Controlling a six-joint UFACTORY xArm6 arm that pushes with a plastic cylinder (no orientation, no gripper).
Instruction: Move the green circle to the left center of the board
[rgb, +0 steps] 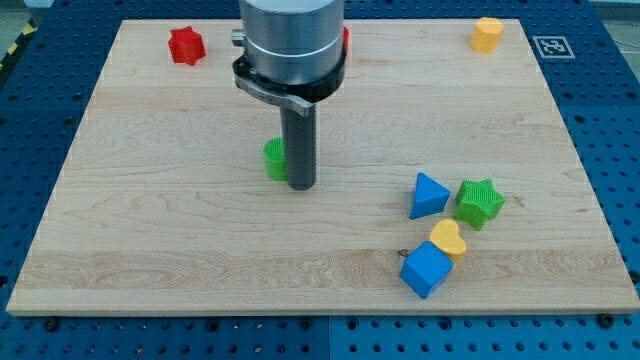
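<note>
On the worktop (120, 250) the green circle (274, 158) lay slightly left of centre, touching or nearly touching the left side of my tip (302, 186), so the tip stood on its right, the proper side for pushing leftward; the arm carried no jaws.

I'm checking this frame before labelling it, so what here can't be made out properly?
- Green block: the rod covers its right part in the camera view, so its shape and any contact with my tip can't be judged.
- Red object at the view's top: only a sliver shows past the arm housing.
- Arm above the housing: cut off by the view's top edge.
</note>
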